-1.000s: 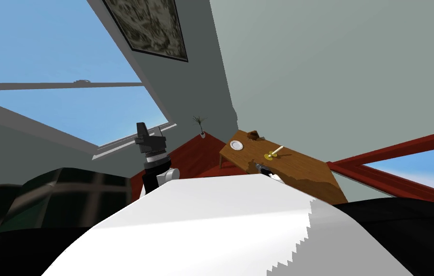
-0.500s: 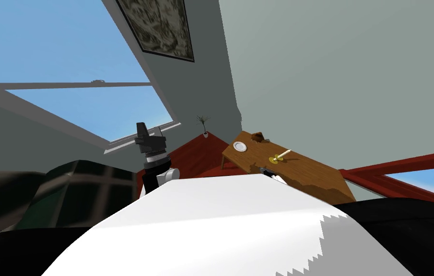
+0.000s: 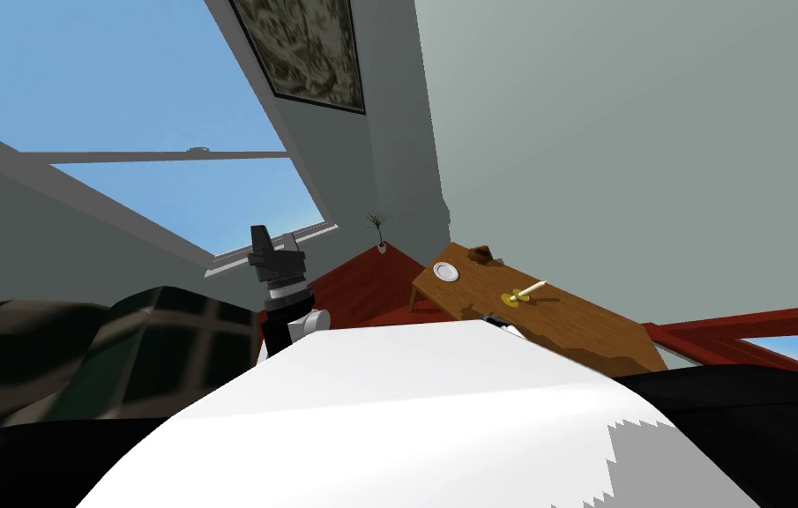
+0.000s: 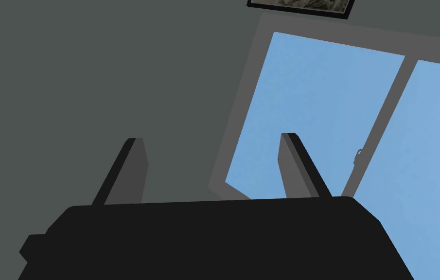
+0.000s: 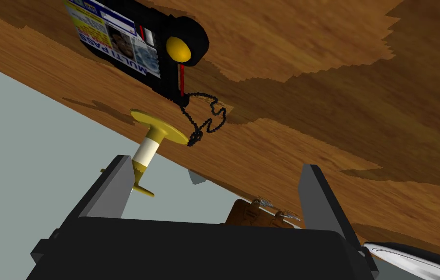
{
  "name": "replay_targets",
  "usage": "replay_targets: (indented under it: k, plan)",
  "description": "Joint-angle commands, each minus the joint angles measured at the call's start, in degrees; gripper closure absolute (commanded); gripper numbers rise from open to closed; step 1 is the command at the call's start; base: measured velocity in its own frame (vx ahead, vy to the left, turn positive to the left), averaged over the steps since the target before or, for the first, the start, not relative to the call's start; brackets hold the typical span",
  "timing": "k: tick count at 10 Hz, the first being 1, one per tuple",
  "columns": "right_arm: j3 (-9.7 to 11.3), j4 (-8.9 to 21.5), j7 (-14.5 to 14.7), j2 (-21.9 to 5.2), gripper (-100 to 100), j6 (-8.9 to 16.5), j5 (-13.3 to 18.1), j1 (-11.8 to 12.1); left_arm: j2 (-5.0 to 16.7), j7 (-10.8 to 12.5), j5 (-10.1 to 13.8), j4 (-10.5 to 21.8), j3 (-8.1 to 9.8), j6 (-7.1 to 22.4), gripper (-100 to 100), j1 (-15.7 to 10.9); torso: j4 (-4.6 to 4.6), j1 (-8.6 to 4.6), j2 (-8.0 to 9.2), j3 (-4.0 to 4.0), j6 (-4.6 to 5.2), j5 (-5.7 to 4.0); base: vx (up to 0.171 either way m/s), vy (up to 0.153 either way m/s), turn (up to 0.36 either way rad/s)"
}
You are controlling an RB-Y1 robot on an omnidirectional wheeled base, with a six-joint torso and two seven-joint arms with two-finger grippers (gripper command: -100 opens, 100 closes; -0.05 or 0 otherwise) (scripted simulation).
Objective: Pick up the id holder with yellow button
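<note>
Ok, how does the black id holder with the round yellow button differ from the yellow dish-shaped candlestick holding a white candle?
The id holder lies flat; the candlestick stands upright. The id holder is black and oblong, trailing a dark chain; the candlestick is yellow and round, with no chain. Both rest on the brown wooden table, neither gripped.

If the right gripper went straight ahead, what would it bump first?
Probably the wooden table, close beside the black chain; the id holder lies off the right gripper's line. Depth is unclear.
</note>
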Motion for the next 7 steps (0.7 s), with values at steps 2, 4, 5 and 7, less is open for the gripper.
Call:
replay_targets:
  k: [2, 4, 5, 7]
  plan:
    - [0.09, 2.91, 1.58, -1.19, -100, 2.54, 0.61, -0.52, 0.00, 0.00, 0.00, 0.00, 0.00, 0.00, 0, 0.00, 0.00, 0.01, 0.00, 0.00, -0.02, 0.00, 0.014, 0.020, 0.107]
    - [0.15, 4.67, 2.58, -1.82, -100, 4.28, 1.24, -0.77, 0.00, 0.00, 0.00, 0.00, 0.00, 0.00, 0, 0.00, 0.00, 0.04, -0.03, -0.01, -0.01, 0.01, 0.022, 0.028, 0.108]
    - [0.19, 5.65, 3.14, -2.19, -100, 5.26, 1.59, -0.90, 0.00, 0.00, 0.00, 0.00, 0.00, 0.00, 0, 0.00, 0.00, 0.03, -0.03, -0.02, 0.00, 0.01, 0.012, 0.022, 0.082]
    - [0.23, 4.84, 3.03, -2.02, 0, 5.09, 1.23, -0.87, 0.00, 0.00, 0.00, 0.00, 0.00, 0.00, 0, 0.00, 0.01, -0.01, 0.03, 0.02, 0.01, 0.00, 0.002, 0.005, 0.007]
